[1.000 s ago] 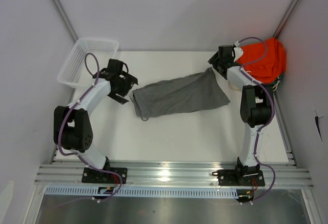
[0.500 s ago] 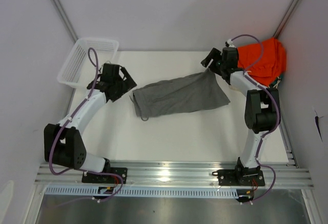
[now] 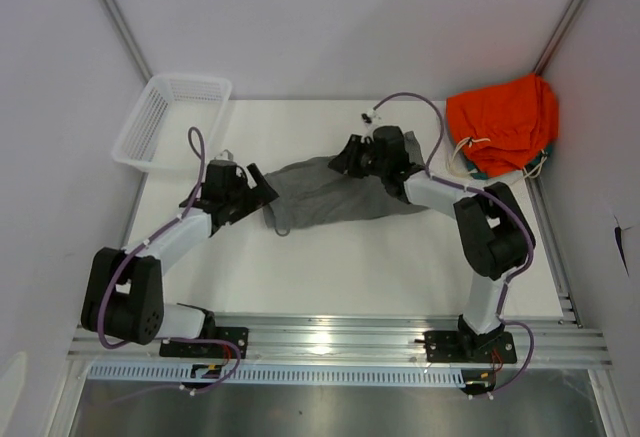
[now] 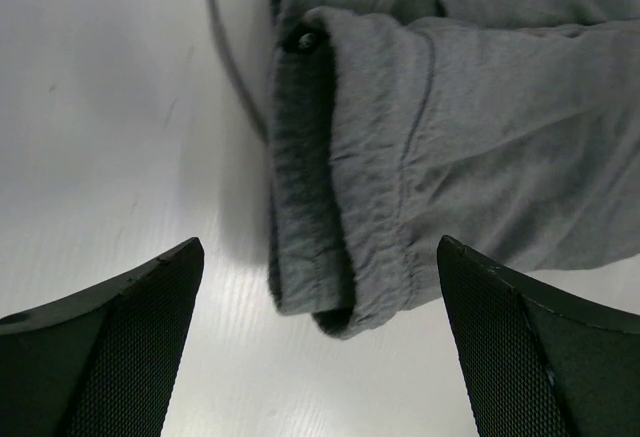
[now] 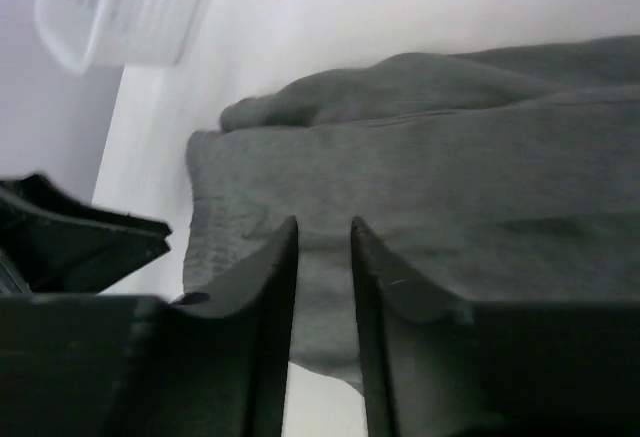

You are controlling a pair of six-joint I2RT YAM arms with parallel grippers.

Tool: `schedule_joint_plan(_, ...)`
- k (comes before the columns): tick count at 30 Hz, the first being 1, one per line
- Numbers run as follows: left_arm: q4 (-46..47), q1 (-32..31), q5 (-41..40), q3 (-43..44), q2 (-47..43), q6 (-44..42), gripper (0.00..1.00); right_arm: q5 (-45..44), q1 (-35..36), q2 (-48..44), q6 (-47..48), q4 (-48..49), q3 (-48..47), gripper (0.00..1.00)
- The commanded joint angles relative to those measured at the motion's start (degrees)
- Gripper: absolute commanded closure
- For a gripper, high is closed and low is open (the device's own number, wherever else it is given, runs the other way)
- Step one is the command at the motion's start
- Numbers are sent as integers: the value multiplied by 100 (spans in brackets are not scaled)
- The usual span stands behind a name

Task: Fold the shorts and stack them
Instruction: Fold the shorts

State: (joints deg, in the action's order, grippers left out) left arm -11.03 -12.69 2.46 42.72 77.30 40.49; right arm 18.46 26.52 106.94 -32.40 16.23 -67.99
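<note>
A white basket (image 3: 172, 115) sits at the far left corner of the counter (image 3: 330, 267). Just in front of it the left gripper (image 3: 256, 189) hangs low with its fingers (image 4: 125, 342) spread wide and empty, framing the gathered waistband end of the shorts (image 3: 325, 197) without touching it. The shorts lie mid-counter, running left to right in a loose, slightly slanted band. Their grey jersey is thin, limp and wrinkled, so it will probably weigh little, sag wherever it is not held, and drag or bunch rather than slide cleanly. The left wrist view shows a ruched elastic band with a small eyelet (image 4: 303, 40) and a thin cord (image 4: 232, 62) trailing on the counter. That thicker band looks like the firmest place to pinch, at a corner, through all layers. The right gripper (image 3: 347, 157) is hovering over the far edge of the cloth, its fingers (image 5: 268, 287) nearly together. I cannot tell whether a layer is caught between them. Far right, the orange garment (image 3: 500, 122) lies well apart.
</note>
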Motion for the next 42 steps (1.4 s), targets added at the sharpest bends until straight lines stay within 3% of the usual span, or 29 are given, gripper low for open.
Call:
schedule_joint_plan(1, 1301, 21, 501, -272, 74, -77, 1, -35, 422, 11, -20, 408, -336, 78)
schedule_joint_plan(3, 1942, 47, 772, -570, 119, -41, 1, 43, 564, 283, -64, 372, -469, 92)
schedule_joint_plan(6, 2175, 82, 976, -538, 320, -50, 1, 26, 810, 573, -196, 425, -575, 100)
schedule_joint_plan(17, 2324, 100, 931, -466, 839, 3, 1, 378, 1267, 1751, -390, 452, -1216, 100)
schedule_joint_plan(23, 2368, 82, 923, -387, 1244, 73, 1, -683, 1443, 2094, -170, -637, -1744, 100)
schedule_joint_plan(28, 2246, 47, 695, -352, 1174, 126, 1, -1020, 1382, 2287, -161, -1191, -1928, 100)
schedule_joint_plan(38, 2649, -93, 800, -211, 1806, 415, 1, -800, 1356, 2420, -337, -1096, -1824, 100)
schedule_joint_plan(42, 3141, -146, 818, -387, 1982, 793, 6, -712, 1329, 2297, -477, -911, -1657, 100)
